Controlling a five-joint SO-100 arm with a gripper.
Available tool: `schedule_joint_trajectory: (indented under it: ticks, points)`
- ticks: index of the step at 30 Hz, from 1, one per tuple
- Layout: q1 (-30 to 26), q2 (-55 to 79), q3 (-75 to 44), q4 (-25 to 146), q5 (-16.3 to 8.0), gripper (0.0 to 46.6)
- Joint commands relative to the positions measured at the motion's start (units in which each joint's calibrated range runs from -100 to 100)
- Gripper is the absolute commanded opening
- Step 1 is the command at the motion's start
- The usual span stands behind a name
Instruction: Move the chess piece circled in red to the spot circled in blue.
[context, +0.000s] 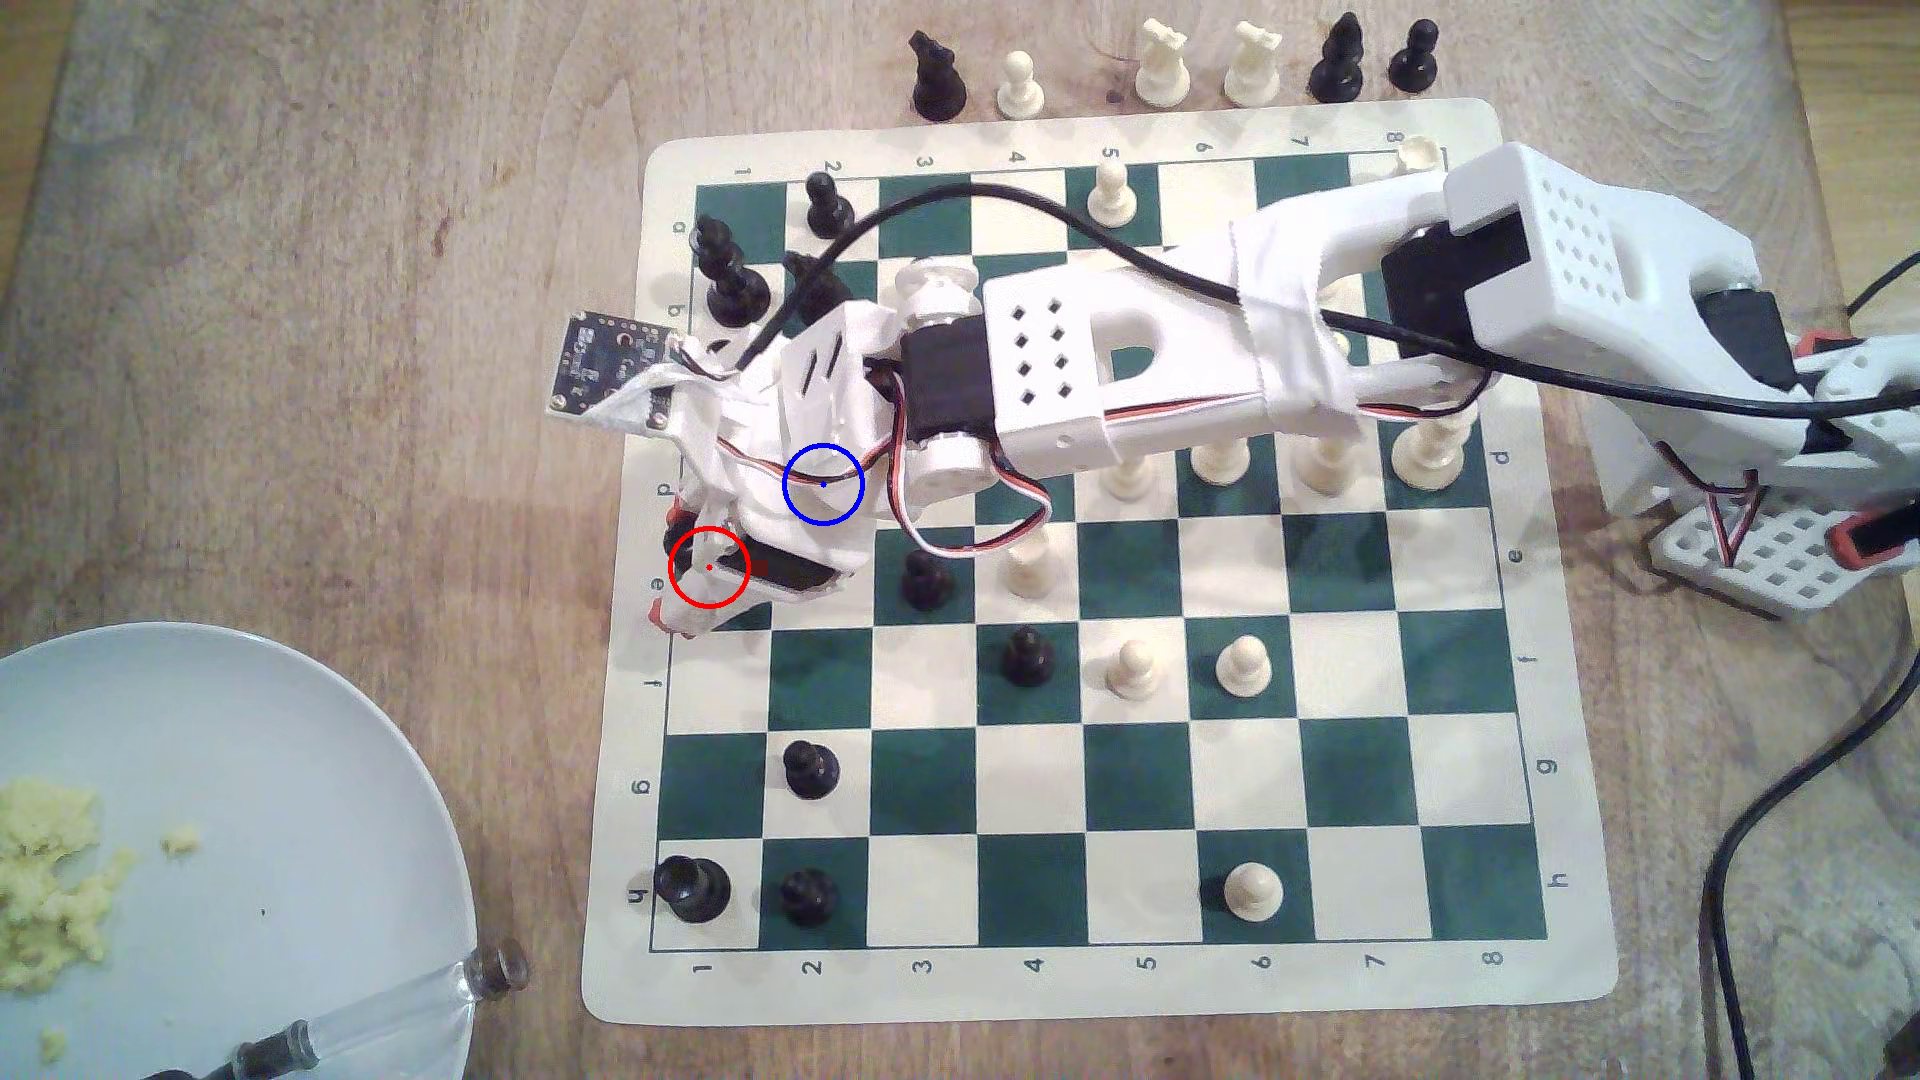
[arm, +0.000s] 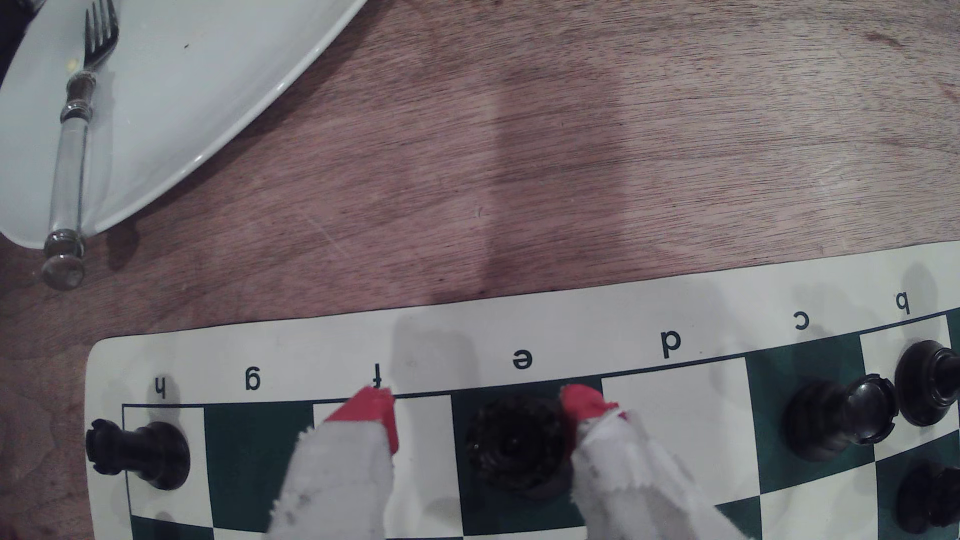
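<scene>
1. Wooden table (arm: 571, 156) holds everything; a plate (arm: 182, 78) sits off to the side.
2. Board (context: 1143, 789) edges read a–h and 1–8.
3. I've got the gripper (arm: 480, 420) spread wide, straddling the target, one red tip touching it, probably lined up for a squeeze.
4. Black piece (arm: 514, 449) stands on e1.
5. Blue spot (context: 823, 484) is near, under the wrist.

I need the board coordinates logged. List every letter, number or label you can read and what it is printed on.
"1" to "8": chess mat borders, top and bottom in the exterior view.
"a" to "h": mat's left border there; "d" to "h" on its right.
"h g f e d c b": mat border, wrist view.
Circuit board markings: too small to read.
</scene>
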Motion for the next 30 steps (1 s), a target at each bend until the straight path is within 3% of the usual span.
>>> schedule_joint_trajectory:
  ticks: [1, 8, 10, 11, 23, 30]
  points:
    - [-0.3, -2.6, -1.1, -0.4, 0.0, 15.2]
    - [-0.5, -2.6, -1.1, -0.4, 0.1, 8.0]
    - [-0.6, -2.6, -1.1, -0.4, 0.1, 1.5]
    - [-0.6, -2.7, -1.1, -0.4, 0.1, 0.5]
    - [0.9, -9.5, -2.8, 0.5, 0.1, 0.2]
    - [1.0, -22.3, 15.7, -3.8, 0.7, 0.2]
